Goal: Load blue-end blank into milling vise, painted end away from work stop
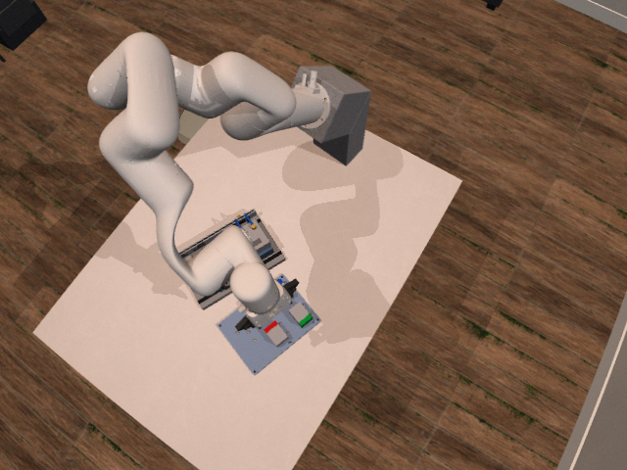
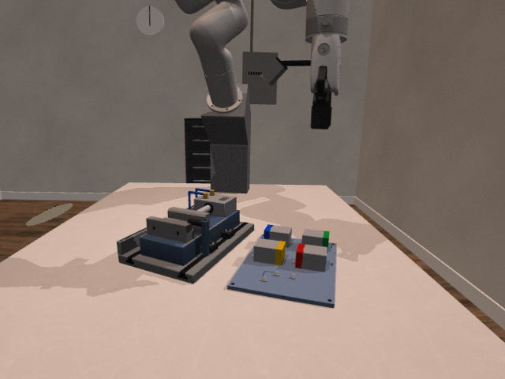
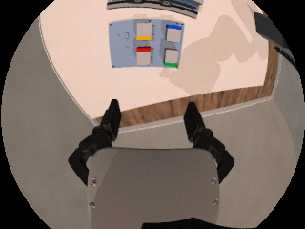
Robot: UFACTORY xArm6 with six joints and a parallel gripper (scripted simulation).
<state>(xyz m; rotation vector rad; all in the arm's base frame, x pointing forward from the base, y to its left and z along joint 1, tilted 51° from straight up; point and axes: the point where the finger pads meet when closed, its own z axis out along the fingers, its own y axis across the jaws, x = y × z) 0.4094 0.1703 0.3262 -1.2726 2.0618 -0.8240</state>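
Note:
The blank with the blue end [image 2: 280,235] [image 3: 173,34] lies on the infeed plate [image 1: 248,353] [image 2: 285,291] [image 3: 116,57], at its far left in the exterior view; the arm mostly hides it in the top view. My gripper [image 1: 266,305] [image 2: 320,118] [image 3: 152,108] is open and empty, high above the plate. The vise's fixed jaw [image 2: 168,229] is the end block without hoses. The work stop's dark rod [image 2: 197,223] sits on a blue post beside the jaws. No blank shows in the vise, but the space between its jaws is partly hidden.
On the plate also lie the yellow-end blank [image 2: 267,250] [image 3: 144,30], the red-end blank [image 1: 276,335] [image 2: 314,257] [image 3: 143,58] and the green-end blank [image 1: 300,312] [image 2: 314,236] [image 3: 172,56]. Small pale pegs stand on the plate. Blue hoses [image 2: 188,200] rise at the vise's far end.

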